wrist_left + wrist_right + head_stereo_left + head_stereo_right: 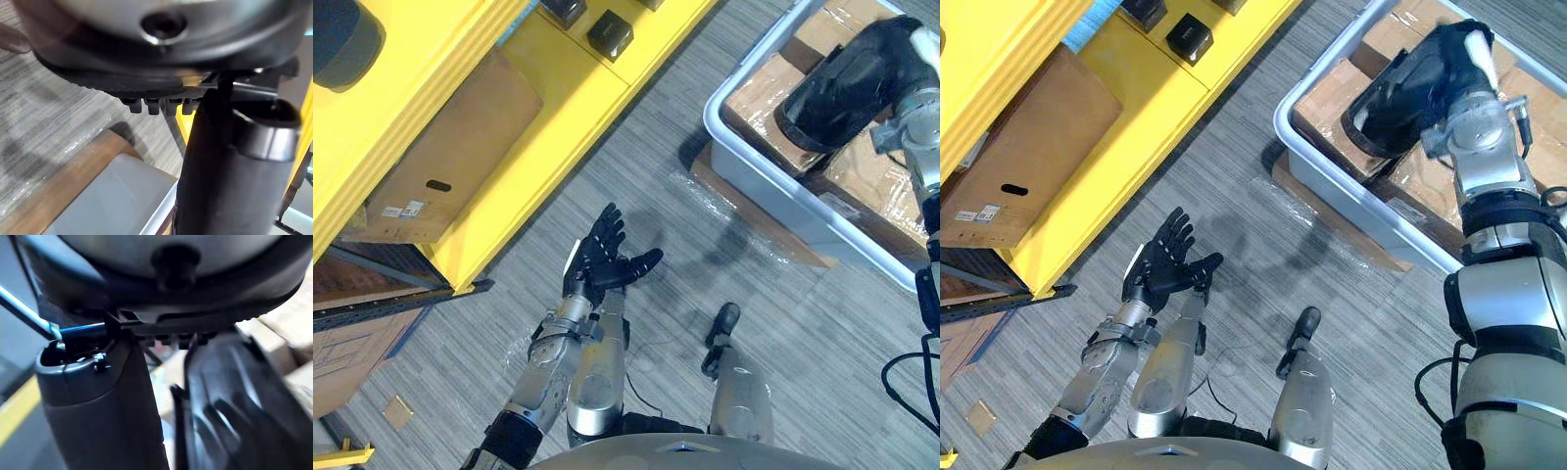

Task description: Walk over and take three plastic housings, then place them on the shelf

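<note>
The right hand was open over a black housing in the grey bin, upper right. The left hand lay spread, palm up, lower centre, near the yellow shelf.

Bright, even light falls from above. Just past the left hand's spread fingers, soft-edged, pale shadows lie on the grey floor. Farther beyond the fingers, clear film on the floor throws small white glints. The yellow shelf is evenly lit, without hot spots. The black plastic housing, under the open right hand, shows a dull sheen.
</note>
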Controlling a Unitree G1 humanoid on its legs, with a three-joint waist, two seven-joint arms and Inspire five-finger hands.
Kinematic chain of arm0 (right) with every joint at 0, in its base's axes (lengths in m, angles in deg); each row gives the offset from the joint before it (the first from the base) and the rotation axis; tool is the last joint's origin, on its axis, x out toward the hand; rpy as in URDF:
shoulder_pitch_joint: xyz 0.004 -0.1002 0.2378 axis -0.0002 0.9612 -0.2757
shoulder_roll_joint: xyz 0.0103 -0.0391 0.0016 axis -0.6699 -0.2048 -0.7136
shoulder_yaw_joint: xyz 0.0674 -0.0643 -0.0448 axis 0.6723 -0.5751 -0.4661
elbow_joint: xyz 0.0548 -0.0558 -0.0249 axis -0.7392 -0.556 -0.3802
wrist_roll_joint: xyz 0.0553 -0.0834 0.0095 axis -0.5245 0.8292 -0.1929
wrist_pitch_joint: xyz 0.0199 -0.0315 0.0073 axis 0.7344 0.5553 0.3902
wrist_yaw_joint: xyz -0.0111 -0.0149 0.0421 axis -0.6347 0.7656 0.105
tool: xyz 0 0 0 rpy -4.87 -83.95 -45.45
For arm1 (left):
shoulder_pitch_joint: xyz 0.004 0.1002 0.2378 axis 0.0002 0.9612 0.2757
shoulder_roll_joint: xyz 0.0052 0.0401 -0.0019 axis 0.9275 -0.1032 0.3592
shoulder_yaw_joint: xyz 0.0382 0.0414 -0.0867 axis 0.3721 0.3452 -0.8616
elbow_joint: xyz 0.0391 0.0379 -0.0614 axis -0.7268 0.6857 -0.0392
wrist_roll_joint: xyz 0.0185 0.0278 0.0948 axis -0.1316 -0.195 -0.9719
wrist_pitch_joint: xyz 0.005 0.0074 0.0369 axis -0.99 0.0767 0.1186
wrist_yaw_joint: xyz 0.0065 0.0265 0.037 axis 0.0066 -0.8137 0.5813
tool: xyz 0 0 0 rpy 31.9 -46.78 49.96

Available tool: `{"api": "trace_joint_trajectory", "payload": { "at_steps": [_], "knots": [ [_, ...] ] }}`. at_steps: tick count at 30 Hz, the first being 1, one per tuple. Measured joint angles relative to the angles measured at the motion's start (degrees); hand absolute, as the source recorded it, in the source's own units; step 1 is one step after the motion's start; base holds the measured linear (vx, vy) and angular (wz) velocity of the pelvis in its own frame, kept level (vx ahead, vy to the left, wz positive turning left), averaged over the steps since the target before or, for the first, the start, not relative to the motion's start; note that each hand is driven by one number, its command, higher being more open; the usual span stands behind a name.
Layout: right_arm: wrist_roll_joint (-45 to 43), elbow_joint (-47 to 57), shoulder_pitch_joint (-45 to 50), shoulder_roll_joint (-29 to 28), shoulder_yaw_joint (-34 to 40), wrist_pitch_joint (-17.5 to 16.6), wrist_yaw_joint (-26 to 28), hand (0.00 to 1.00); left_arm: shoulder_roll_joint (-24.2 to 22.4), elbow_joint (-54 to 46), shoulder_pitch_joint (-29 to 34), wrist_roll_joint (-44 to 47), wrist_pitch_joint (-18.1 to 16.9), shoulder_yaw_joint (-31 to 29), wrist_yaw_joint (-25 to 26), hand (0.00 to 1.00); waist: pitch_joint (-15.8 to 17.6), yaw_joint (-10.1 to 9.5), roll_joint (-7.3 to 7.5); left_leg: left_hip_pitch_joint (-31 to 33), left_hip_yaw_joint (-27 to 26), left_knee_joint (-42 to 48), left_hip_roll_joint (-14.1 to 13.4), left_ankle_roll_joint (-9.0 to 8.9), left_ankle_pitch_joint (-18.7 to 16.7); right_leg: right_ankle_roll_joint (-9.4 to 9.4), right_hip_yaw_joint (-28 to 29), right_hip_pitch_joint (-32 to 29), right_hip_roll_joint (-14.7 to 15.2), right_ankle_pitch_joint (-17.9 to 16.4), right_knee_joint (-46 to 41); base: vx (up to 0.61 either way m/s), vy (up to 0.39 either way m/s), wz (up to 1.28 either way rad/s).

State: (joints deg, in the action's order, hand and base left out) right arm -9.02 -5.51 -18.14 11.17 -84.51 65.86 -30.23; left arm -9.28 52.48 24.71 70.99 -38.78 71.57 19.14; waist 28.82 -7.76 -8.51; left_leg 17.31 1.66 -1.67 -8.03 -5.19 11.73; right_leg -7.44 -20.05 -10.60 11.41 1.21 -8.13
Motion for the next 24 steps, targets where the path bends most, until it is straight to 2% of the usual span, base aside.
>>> {"api": "trace_joint_trajectory", "payload": {
  "at_steps": [3, 7, 9, 15, 18, 22, 24],
  "knots": [
    [-0.31, 4.37, 0.07, 0.0, 3.29, -5.41, -7.09, 1.0, 0.0, 0.0, -0.21, -0.01, -0.04, -0.01, 0.03, 1.0, 0.0, 0.11, 0.01, -0.47, -0.63, -0.67, -0.36, -0.17, 0.23, 0.02, 0.31, -0.48, -0.12, -0.01, -0.58, 0.01, -0.059, -0.08],
    [-0.72, 5.3, 0.72, -0.48, 8.2, -6.39, -12.61, 1.0, -0.01, -0.01, -0.26, -0.03, -0.13, 0.06, 0.29, 1.0, -0.01, 0.1, 0.01, -0.57, -1.13, -0.79, -0.4, -0.17, 0.23, 0.15, 0.75, -0.95, -0.06, -0.1, -0.97, 0.0, -0.031, -0.05],
    [-0.83, 5.23, 2.75, -1.15, 11.44, -5.89, -15.18, 1.0, -0.01, 0.0, -0.27, -0.04, -0.14, 0.51, 0.57, 1.0, -0.01, 0.13, 0.01, -0.57, -1.38, -0.84, -0.28, -0.17, 0.23, 0.15, 1.01, -1.28, 0.12, -0.13, -1.17, 0.0, -0.037, -0.09],
    [-2.76, -2.3, 5.34, -4.86, 16.98, 1.19, -22.55, 1.0, -0.35, 1.16, -0.77, -0.05, -0.38, 4.08, 2.61, 1.0, -0.08, 0.66, -0.12, -0.25, -1.8, -1.63, -0.01, 0.04, 0.75, 0.19, 1.78, -3.02, 0.58, -0.2, -2.01, -0.01, -0.032, -0.07],
    [-4.48, -4.61, 5.39, -5.62, 18.37, 1.7, -28.09, 1.0, -1.08, 3.44, -1.57, -0.06, -0.58, 6.55, 3.25, 1.0, -0.2, 0.65, -0.53, 0.2, -1.83, -1.6, 0.09, 0.0, 0.93, 0.22, 1.95, -3.97, 0.83, -0.23, -2.91, 0.0, -0.039, -0.02],
    [-4.99, -4.63, 5.31, -5.6, 20.03, 1.7, -30.5, 1.0, -2.34, 4.74, -2.46, -0.04, -0.6, 7.55, 4.04, 1.0, -0.48, 0.35, -1.47, 0.25, -1.89, -1.51, 0.62, 0.01, 0.94, 0.17, 2.15, -4.38, 1.43, -0.32, -3.46, -0.01, -0.033, 0.0],
    [-5.29, -5.21, 5.0, -5.58, 19.99, 1.8, -30.24, 1.0, -2.84, 4.89, -3.54, -0.03, -0.79, 7.85, 4.61, 1.0, -0.61, 0.2, -2.78, 0.64, -1.75, -1.52, 1.07, 0.04, 0.95, 0.13, 2.12, -4.89, 1.98, -0.53, -3.92, -0.03, -0.019, 0.04]
  ]
}}
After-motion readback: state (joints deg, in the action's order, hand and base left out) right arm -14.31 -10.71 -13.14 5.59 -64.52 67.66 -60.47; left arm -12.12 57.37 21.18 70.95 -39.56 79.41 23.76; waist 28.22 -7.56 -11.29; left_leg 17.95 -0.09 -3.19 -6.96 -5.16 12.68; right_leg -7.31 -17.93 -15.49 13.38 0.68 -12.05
